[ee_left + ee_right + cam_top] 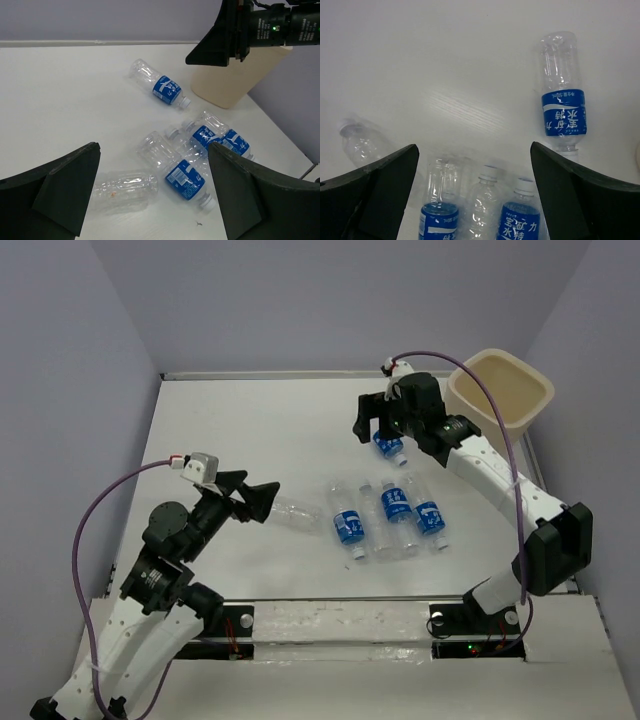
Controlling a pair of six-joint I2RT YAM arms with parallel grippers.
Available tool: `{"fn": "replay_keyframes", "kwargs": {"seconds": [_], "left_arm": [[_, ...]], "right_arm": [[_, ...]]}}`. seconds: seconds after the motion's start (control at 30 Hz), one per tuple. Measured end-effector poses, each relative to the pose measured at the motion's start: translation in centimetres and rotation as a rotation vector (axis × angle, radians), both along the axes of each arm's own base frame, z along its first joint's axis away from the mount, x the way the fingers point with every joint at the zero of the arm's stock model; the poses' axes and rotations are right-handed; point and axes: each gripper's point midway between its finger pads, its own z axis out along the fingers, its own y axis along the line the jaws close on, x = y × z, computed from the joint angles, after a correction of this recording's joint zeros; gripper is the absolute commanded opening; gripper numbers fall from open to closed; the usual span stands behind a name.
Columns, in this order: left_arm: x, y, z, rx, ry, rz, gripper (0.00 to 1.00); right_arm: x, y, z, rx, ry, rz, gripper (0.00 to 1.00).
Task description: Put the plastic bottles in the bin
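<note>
Both pincers are spread wide and hold nothing. The left pincer [250, 498] hangs close by a label-less bottle [295, 512] lying on the white bench [250, 430], and the right pincer [380, 430] hangs above a blue-banded bottle [388, 445] that lies alone near the bin [497, 412]. That cream bin stands at the bench's far right corner, and a huddle of bottles [395, 508] lies flat between the two arms, outside it.

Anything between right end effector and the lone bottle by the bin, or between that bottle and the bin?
Nothing visible. The open right end effector hangs above the lone bottle, and no object lies between that bottle and the bin.
</note>
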Motion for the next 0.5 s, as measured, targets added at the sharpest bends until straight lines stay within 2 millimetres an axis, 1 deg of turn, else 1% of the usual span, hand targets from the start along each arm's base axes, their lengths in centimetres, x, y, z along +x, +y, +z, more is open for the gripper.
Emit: {"fn": "replay_keyframes", "kwargs": {"seconds": [0.07,0.17,0.27,0.37,0.4,0.5], "left_arm": [[-0.2,0.0,0.0,-0.001,-0.001,-0.003,0.99],[-0.3,0.1,0.0,-0.001,0.000,0.003,0.99],[0.0,0.4,-0.2,0.001,0.011,0.027,0.99],[0.3,0.5,-0.7,0.006,0.030,0.043,0.99],[0.5,0.5,-0.9,0.010,0.037,0.046,0.99],[0.9,0.4,-1.7,0.025,0.066,0.056,0.99]], "right_arm": [[0.9,0.1,-0.4,-0.033,0.005,-0.010,1.00],[2.9,0.1,-0.8,-0.096,-0.001,-0.030,1.00],[4.6,-0.4,-2.4,-0.182,0.006,-0.053,1.00],[7.0,-1.1,-5.0,-0.306,0.023,-0.089,1.00],[7.3,-1.1,-5.5,-0.323,0.029,-0.088,1.00],[9.5,-1.5,-8.5,-0.428,0.068,-0.091,1.00]]}}
